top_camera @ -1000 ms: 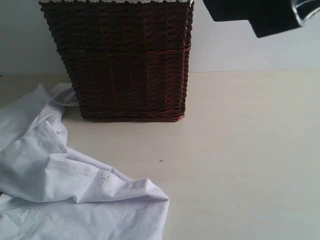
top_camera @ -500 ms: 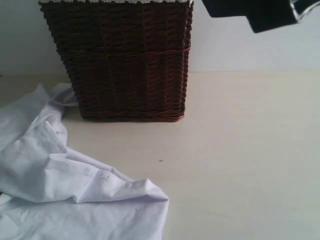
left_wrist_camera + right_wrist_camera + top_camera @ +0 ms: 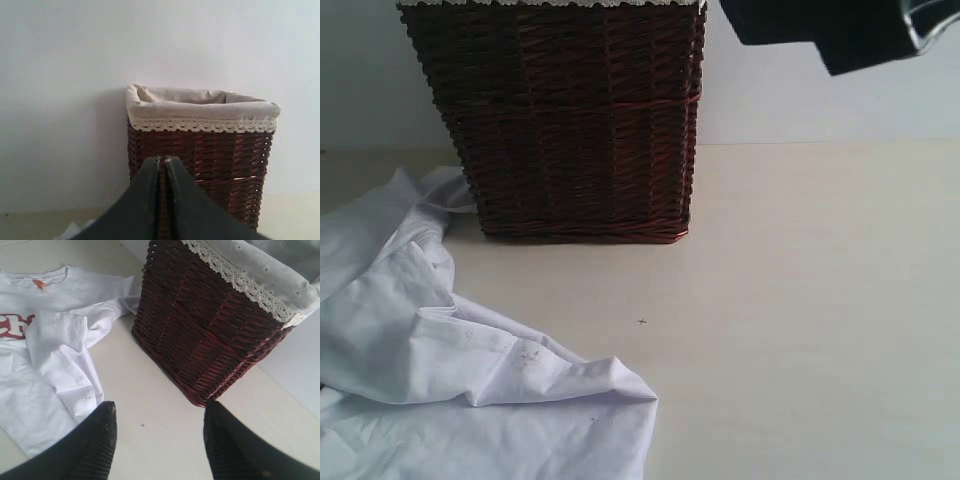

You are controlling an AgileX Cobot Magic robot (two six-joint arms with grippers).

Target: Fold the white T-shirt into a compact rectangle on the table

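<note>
The white T-shirt (image 3: 440, 370) lies crumpled at the lower left of the cream table (image 3: 800, 300). From the right wrist view the T-shirt (image 3: 45, 355) shows its red lettering, ribbed collar and orange neck tag (image 3: 40, 284). My right gripper (image 3: 160, 410) is open, high above bare table (image 3: 160, 440) between the shirt and the basket, holding nothing. A dark part of that arm (image 3: 820, 25) crosses the top right of the exterior view. My left gripper (image 3: 163, 161) is shut with nothing in it, raised and facing the basket; it does not show in the exterior view.
A dark brown wicker basket (image 3: 570, 120) with a beige lace-trimmed liner (image 3: 200, 110) stands at the back of the table against a white wall, touching the shirt's sleeve. In the right wrist view the basket (image 3: 210, 325) stands beside the shirt.
The right arm at the top right of the exterior view has hardly moved. The shirt and the basket have not moved.
</note>
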